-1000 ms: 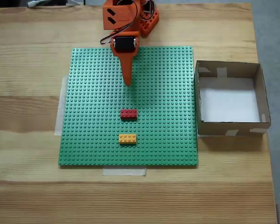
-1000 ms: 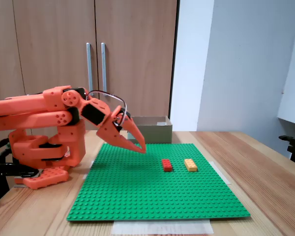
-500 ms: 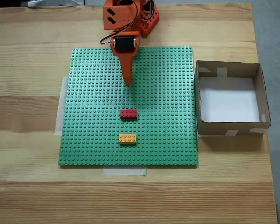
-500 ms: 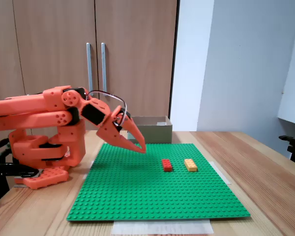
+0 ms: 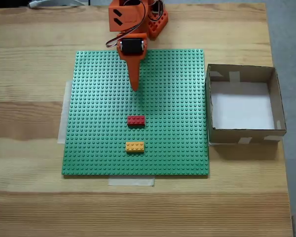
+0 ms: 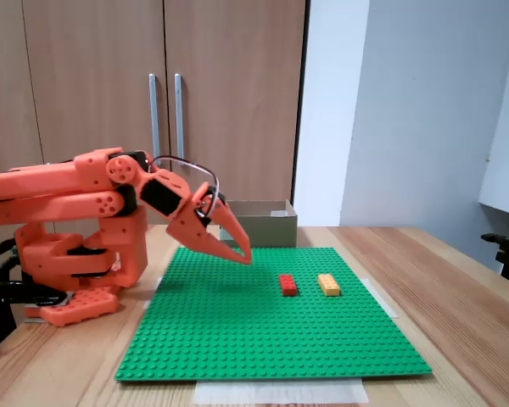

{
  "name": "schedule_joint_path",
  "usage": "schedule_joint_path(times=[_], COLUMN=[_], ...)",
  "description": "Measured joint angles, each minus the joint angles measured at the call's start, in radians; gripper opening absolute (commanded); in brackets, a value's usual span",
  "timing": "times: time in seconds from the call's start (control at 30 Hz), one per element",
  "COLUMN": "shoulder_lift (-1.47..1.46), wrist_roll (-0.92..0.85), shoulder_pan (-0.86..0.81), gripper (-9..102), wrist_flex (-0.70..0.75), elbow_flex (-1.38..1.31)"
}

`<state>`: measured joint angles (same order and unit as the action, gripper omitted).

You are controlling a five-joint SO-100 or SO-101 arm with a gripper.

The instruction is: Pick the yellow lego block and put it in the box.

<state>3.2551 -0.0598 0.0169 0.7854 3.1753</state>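
The yellow lego block (image 5: 134, 146) (image 6: 328, 284) lies flat on the green baseplate (image 5: 98, 138) (image 6: 237, 331), just in front of a red brick (image 5: 135, 120) (image 6: 288, 285). My orange gripper (image 5: 134, 88) (image 6: 246, 257) is shut with nothing in it, its tip pointing down just above the plate, well short of both bricks. The brown cardboard box (image 5: 272, 94) (image 6: 259, 225) with a white bottom sits beside the plate, on the right in the top-down fixed view.
The arm's orange base (image 5: 133, 17) (image 6: 76, 254) stands at the plate's far edge. Pale tape strips (image 5: 130, 181) hold the plate to the wooden table (image 5: 29, 197). Wooden cabinet doors (image 6: 153, 85) stand behind the arm.
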Motion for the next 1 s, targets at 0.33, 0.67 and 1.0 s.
schedule_joint_path(times=[0.33, 0.67, 1.0], shoulder_lift=[-0.003, -0.155, -0.344], wrist_roll=[0.009, 0.028, 0.037], shoulder_pan=[0.011, 0.025, 0.012], gripper=[2, 2, 3], wrist_flex=[0.049, 0.153, 0.342], elbow_flex=[-0.006, -0.178, -0.503])
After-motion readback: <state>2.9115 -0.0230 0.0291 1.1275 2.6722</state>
